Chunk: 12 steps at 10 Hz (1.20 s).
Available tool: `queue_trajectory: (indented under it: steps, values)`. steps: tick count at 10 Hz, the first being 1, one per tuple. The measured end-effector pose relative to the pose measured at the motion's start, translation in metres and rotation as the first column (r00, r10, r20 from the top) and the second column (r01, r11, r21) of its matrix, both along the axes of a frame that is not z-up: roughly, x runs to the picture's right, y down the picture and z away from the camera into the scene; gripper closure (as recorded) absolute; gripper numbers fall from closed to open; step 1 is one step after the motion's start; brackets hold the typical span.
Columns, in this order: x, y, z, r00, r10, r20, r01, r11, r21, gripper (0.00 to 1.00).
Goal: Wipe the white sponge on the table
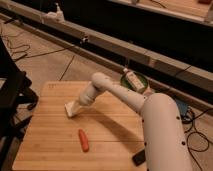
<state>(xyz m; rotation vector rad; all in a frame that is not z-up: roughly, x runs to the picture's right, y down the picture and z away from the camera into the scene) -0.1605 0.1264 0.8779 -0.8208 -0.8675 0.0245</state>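
The white sponge (73, 108), a small pale flat pad, lies on the desk (50, 145) left of centre, its long axis running roughly from 10 to 4 o'clock. The tool (76, 105) is pressed together on it, largely hiding its upper edge. An orange carrot (83, 140) lies nearby at 5 o'clock.

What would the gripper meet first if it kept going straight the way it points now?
The gripper points down and toward the table's left side, shut on the white sponge. The sponge already seems pressed on the tabletop, so the wood comes first; the carrot lies off that line.
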Motion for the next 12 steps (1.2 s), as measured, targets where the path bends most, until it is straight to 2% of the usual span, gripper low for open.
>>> queue_trajectory:
  steps: [2,3,5,7,9,10,12]
  values:
    - [0.008,-0.013,0.01,0.999,0.01,-0.033,-0.01,0.9997,0.022,1.0]
    - [0.004,-0.026,0.019,0.999,0.009,-0.037,-0.008,0.9992,0.04,1.0]
    - [-0.015,-0.039,0.026,1.0,0.0,-0.007,0.0,0.9978,0.066,1.0]
    - [-0.045,-0.046,0.022,0.998,-0.018,0.054,0.013,0.9961,0.087,1.0]
    - [-0.073,-0.045,0.007,0.99,-0.043,0.134,0.029,0.9946,0.1,1.0]
    - [-0.082,-0.037,0.0,0.985,-0.061,0.163,0.045,0.9941,0.099,1.0]
    - [-0.086,-0.016,-0.009,0.978,-0.088,0.187,0.075,0.9942,0.078,1.0]
